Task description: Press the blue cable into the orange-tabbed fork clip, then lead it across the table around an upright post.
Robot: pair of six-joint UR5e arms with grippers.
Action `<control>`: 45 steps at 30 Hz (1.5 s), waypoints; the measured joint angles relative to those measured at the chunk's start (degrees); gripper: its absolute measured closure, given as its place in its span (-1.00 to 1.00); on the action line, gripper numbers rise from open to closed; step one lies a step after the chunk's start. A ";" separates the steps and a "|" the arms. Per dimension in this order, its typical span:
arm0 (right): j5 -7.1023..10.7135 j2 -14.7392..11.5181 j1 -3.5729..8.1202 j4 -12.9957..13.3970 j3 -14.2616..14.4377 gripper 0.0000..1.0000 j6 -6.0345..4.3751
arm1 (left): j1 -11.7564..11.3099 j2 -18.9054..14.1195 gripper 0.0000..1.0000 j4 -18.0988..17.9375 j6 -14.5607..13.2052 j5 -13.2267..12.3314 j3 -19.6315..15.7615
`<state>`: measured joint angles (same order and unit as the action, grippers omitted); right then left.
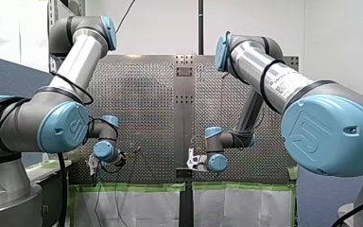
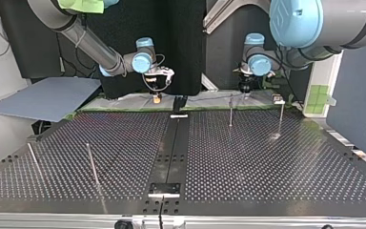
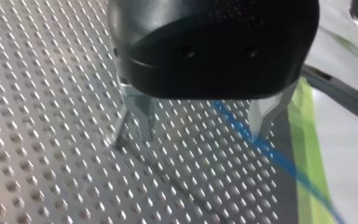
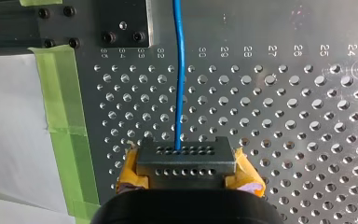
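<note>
In the right wrist view my right gripper, with yellow pads, is shut on a dark grey block that the blue cable runs into. The cable runs straight ahead from it over the perforated table. In the left wrist view my black left gripper hangs open just above the table. The blue cable passes beside one metal finger, not between the two. Both grippers stay near the table's far edge in the top view: right gripper, left gripper. I cannot make out an orange-tabbed clip in any view.
Two thin upright posts stand near my left gripper, and two more at the top view's left front. Green tape lines the table's edge. A grey board lies beyond the table.
</note>
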<state>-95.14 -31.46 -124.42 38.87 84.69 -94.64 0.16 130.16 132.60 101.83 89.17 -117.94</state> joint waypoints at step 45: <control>0.09 0.10 -0.06 0.00 0.01 1.00 0.04 | 2.04 -5.95 -1.00 -3.37 -5.76 -6.82 -6.21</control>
<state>-95.04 -31.35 -124.48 38.87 84.69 -94.60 2.20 124.21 129.23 96.07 82.35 -124.15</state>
